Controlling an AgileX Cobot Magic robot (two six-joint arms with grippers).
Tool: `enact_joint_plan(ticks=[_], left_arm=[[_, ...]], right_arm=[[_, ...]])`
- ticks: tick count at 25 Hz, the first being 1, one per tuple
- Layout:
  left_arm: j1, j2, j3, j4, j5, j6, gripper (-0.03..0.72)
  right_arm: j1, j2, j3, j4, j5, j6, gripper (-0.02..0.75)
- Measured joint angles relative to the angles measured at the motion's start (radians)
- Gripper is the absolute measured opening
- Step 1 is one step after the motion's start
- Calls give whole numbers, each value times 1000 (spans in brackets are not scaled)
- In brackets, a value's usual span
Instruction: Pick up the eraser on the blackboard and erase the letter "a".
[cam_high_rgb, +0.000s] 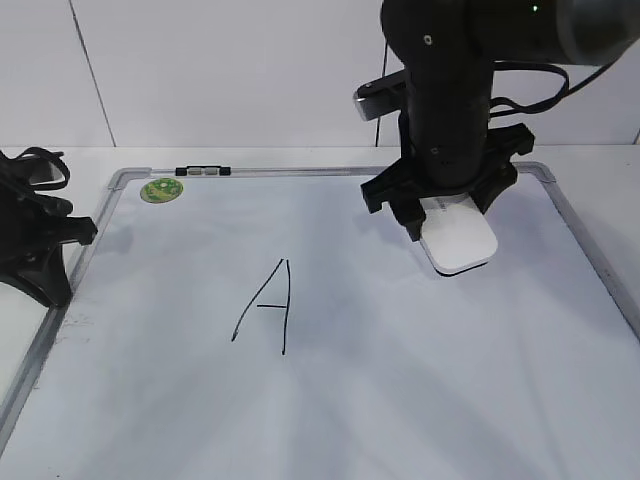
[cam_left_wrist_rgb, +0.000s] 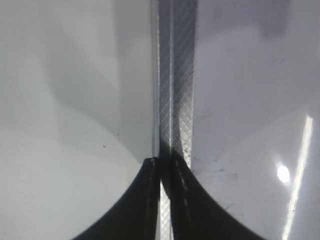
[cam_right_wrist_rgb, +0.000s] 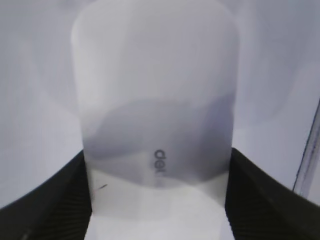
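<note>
Now the right gripper (cam_high_rgb: 447, 212) holds the eraser (cam_high_rgb: 458, 240) at about two o'clock above the blackboard (cam_high_rgb: 400, 400), its fingers flanking the white block on both long sides. In the right wrist view the black pads (cam_right_wrist_rgb: 65, 195) sit against the eraser's edges, so the claw looks closed on a wide thing — a grip, by my reading, and the eraser's base is clear of the board. The eraser's long axis runs from twelve to six in that wrist view, straight out from the claw.

Only a capital "A" (cam_high_rgb: 268, 305) shows, toward eight o'clock from the eraser; no small "a" is visible. The right arm is nearer the work — the left gripper (cam_left_wrist_rgb: 161, 200), pinched narrow and empty, rests at the board's left frame around nine o'clock.
</note>
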Motion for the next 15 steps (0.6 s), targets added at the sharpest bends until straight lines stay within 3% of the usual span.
enact_joint_plan(ticks=[15], left_arm=[[0,0,0,0,0,0,32]], right_arm=[[-222,-85,20,31,4,-18,571]])
